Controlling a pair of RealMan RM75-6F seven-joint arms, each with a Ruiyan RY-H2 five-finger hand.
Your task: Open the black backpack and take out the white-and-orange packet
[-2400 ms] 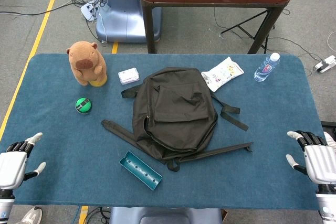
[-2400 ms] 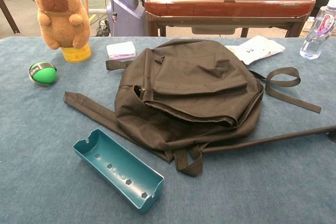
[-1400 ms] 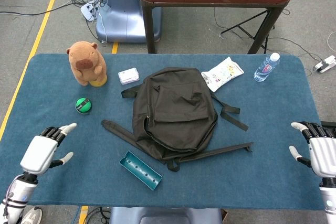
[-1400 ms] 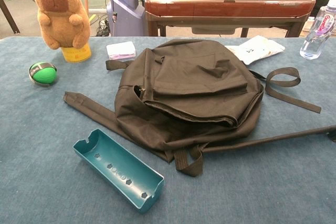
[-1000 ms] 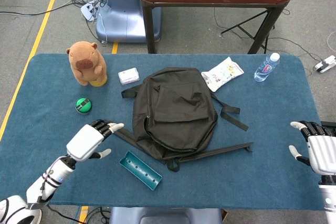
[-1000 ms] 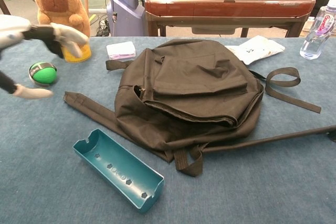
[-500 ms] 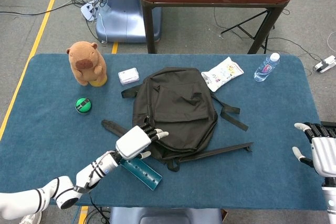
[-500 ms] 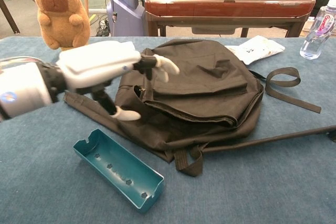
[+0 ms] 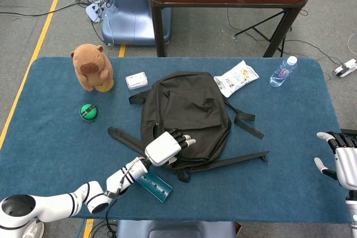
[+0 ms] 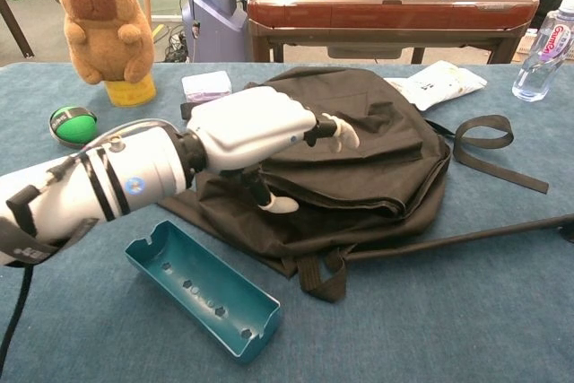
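Note:
The black backpack (image 9: 187, 110) (image 10: 377, 145) lies flat and closed in the middle of the blue table. My left hand (image 9: 166, 147) (image 10: 256, 136) hovers over its near left part, fingers spread, holding nothing. A white packet with orange print (image 9: 236, 78) (image 10: 438, 83) lies on the table beyond the backpack's far right corner. My right hand (image 9: 343, 163) shows only in the head view, at the table's right edge, fingers apart and empty, far from the backpack.
A teal tray (image 9: 149, 180) (image 10: 202, 289) lies just in front of the backpack. Backpack straps (image 9: 245, 122) (image 10: 489, 145) trail to the right. A capybara plush (image 9: 92, 67), green ball (image 9: 88, 111), small white box (image 9: 136, 80) and water bottle (image 9: 283, 72) stand around.
My left hand has swept from the table's left edge rightward to above the backpack's near left part. My right hand has edged slightly outward at the right edge.

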